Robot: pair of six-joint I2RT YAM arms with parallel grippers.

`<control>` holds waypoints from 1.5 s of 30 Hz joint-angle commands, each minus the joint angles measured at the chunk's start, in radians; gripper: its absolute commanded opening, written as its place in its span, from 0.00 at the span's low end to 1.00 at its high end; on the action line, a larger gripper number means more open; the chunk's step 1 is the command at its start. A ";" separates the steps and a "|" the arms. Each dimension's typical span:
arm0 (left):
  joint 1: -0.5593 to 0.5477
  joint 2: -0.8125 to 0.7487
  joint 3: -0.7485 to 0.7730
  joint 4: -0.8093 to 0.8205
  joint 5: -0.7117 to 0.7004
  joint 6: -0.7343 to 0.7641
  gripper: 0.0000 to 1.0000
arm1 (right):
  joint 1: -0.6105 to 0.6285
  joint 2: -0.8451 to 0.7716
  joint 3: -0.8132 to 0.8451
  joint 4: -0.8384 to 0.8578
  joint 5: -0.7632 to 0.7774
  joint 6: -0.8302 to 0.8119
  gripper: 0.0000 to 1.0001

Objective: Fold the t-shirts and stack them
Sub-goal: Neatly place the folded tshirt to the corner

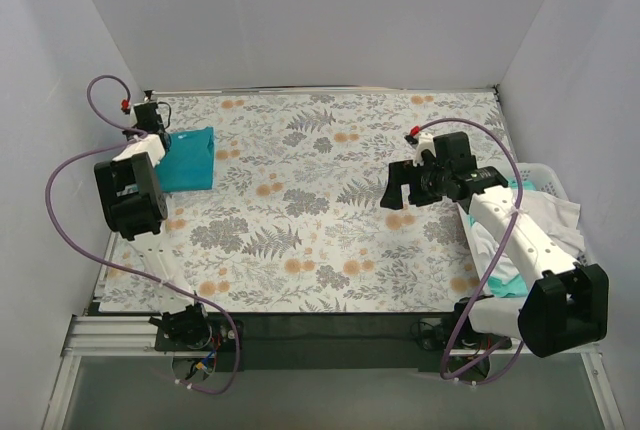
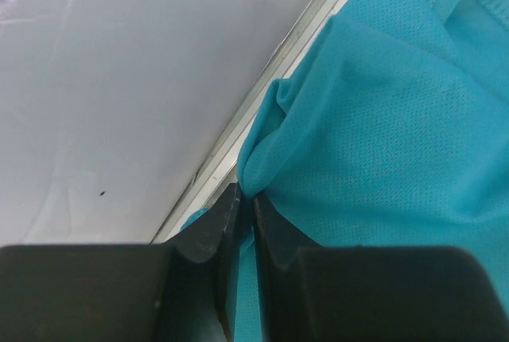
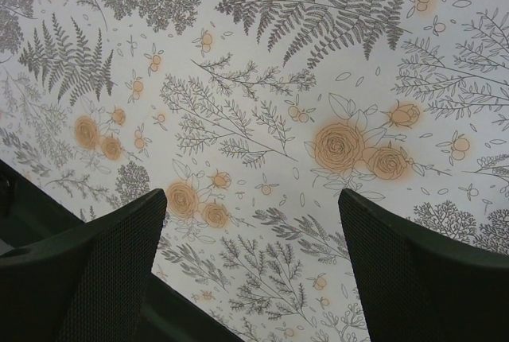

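A folded teal-blue t-shirt (image 1: 188, 158) lies at the table's far left edge. My left gripper (image 1: 158, 133) sits at its left edge and is shut on a pinch of the teal cloth; in the left wrist view the fingers (image 2: 232, 216) clamp a fold of the teal t-shirt (image 2: 382, 127) beside the wall. My right gripper (image 1: 392, 193) is open and empty above the flowered table at the right; in the right wrist view the gripper (image 3: 253, 203) shows wide-apart fingers over bare cloth. White and pale aqua t-shirts (image 1: 540, 220) lie heaped in the basket under the right arm.
A white plastic basket (image 1: 548, 176) stands at the right edge of the table. White walls close in the left, back and right sides. The flowered tablecloth (image 1: 320, 210) covers the table. Purple cables loop by both arms.
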 commanded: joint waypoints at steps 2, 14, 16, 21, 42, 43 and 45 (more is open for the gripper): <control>0.003 0.037 0.075 0.036 -0.056 0.040 0.13 | 0.001 0.024 0.062 0.005 -0.036 0.011 0.80; 0.001 -0.143 0.059 -0.058 0.083 -0.134 0.73 | 0.001 -0.060 0.059 0.005 0.074 0.017 0.81; -0.008 -0.264 0.004 -0.084 0.233 -0.229 0.76 | -0.002 -0.095 0.060 0.005 0.119 0.028 0.84; -0.034 -0.585 -0.127 -0.098 0.501 -0.374 0.88 | -0.005 -0.219 0.057 0.002 0.281 0.045 0.98; -0.332 -1.394 -0.187 -0.574 0.478 -0.495 0.91 | 0.042 -0.716 0.129 -0.066 0.703 -0.032 0.98; -0.350 -1.427 -0.222 -0.567 0.457 -0.497 0.93 | 0.044 -0.727 0.116 -0.061 0.715 -0.037 0.98; -0.359 -1.486 -0.260 -0.544 0.427 -0.495 0.95 | 0.044 -0.758 0.103 -0.058 0.737 -0.040 0.98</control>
